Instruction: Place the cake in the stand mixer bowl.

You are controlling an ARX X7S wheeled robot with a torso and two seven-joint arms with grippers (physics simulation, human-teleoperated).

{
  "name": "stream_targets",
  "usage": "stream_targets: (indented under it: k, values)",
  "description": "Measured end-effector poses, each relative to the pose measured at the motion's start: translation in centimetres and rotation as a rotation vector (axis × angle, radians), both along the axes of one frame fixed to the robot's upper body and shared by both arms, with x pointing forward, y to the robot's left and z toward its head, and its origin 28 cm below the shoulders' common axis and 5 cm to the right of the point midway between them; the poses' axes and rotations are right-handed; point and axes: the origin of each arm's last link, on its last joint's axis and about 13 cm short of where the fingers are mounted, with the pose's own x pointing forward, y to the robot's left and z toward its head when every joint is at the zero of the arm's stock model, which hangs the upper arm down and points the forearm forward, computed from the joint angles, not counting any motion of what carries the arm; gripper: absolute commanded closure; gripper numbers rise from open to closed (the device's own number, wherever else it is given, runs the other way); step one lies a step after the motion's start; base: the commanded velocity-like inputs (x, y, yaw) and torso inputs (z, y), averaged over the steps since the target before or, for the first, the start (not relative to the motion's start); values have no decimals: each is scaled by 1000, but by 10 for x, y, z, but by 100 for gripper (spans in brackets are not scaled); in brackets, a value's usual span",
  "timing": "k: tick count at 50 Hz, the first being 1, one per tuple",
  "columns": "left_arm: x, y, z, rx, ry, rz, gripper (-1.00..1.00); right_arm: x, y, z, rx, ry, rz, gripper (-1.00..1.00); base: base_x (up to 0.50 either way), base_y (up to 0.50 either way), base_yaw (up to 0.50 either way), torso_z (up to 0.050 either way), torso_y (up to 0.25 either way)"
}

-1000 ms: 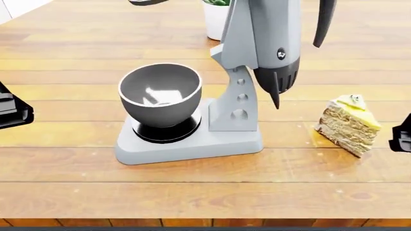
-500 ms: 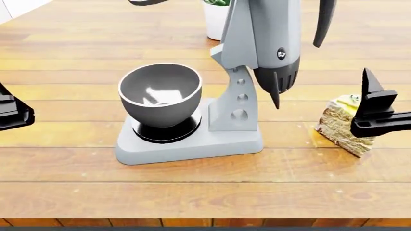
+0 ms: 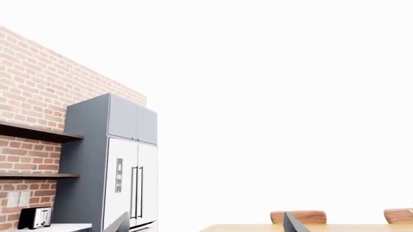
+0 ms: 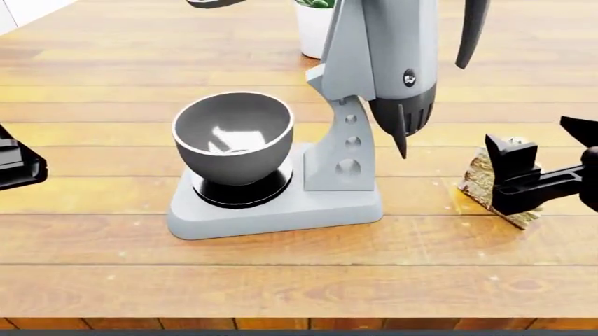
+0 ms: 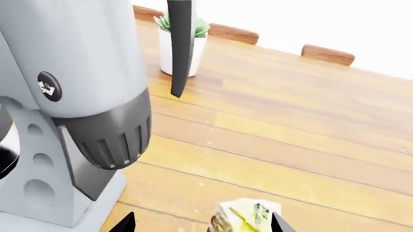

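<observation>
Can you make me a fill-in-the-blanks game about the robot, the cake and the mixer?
1. The cake sits on the wooden ____.
2. The stand mixer bowl has ____ inside it.
3. The right gripper is over the ____.
4. The white pot holds a green ____.

Missing words: table; nothing; cake; plant

right gripper [image 4: 547,157]: entered view, dropped lower over cake [image 4: 481,183] | now hides its top

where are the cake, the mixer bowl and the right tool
cake [image 4: 480,182], head view, layered side left of the tool
stand mixer bowl [image 4: 234,130], head view, shiny inside
right tool [image 4: 551,150], head view, midway between its fingertips
</observation>
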Motion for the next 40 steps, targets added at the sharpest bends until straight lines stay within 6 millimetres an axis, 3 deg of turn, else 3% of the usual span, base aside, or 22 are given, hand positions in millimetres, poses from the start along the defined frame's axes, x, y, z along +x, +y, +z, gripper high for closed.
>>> stream_targets:
  k: [24, 40]
  values:
    - [1, 2, -3, -5, 7, 5, -100, 25, -15, 6, -34, 181, -25, -100, 0, 0, 0, 0, 0]
    - [1, 2, -4, -7, 10, 8, -100, 41, -22, -2, -56, 271, -55, -100, 0, 0, 0, 0, 0]
